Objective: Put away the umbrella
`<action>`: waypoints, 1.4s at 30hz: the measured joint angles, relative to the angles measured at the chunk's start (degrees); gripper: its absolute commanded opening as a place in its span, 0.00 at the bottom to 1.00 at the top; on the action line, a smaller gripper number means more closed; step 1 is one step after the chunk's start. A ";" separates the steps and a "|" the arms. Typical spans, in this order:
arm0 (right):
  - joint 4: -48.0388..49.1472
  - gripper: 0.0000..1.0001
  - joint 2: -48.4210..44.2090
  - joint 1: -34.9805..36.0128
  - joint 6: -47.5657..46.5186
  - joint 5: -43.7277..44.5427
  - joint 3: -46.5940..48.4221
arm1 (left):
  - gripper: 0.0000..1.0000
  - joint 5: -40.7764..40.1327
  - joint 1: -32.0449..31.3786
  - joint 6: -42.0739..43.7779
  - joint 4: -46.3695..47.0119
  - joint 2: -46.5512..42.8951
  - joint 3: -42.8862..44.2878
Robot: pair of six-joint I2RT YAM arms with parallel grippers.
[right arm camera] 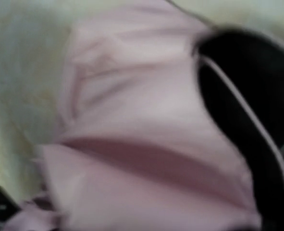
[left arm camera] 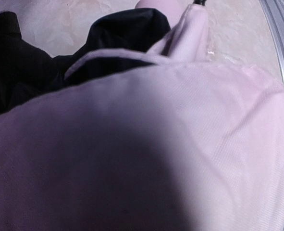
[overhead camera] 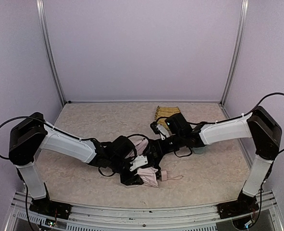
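The umbrella point(overhead camera: 149, 177) lay bunched on the bench point(overhead camera: 89, 122), on the near side of the yellow tray point(overhead camera: 166, 112). The left gripper point(overhead camera: 138, 166) and right gripper point(overhead camera: 151, 148) were at its cloth, maybe touching. The left was clenched, most likely on the cloth; the right was opening.

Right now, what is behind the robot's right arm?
A woven yellow tray lies on the table behind the right arm. Only its far part shows; the arm covers the near part, so whatever might be in there cannot be seen.
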 measured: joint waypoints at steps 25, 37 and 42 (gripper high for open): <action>-1.60 0.97 -27.89 16.98 -48.96 12.68 -16.83 | 0.29 26.21 10.12 -1.75 -1.60 9.81 8.68; 7.98 0.91 -16.22 16.74 -71.65 16.85 -20.85 | 0.29 31.91 11.67 -1.16 -5.77 12.50 11.87; 12.79 0.68 -11.04 15.28 -75.95 17.57 -20.20 | 0.29 32.98 11.78 -1.03 -7.04 13.11 12.63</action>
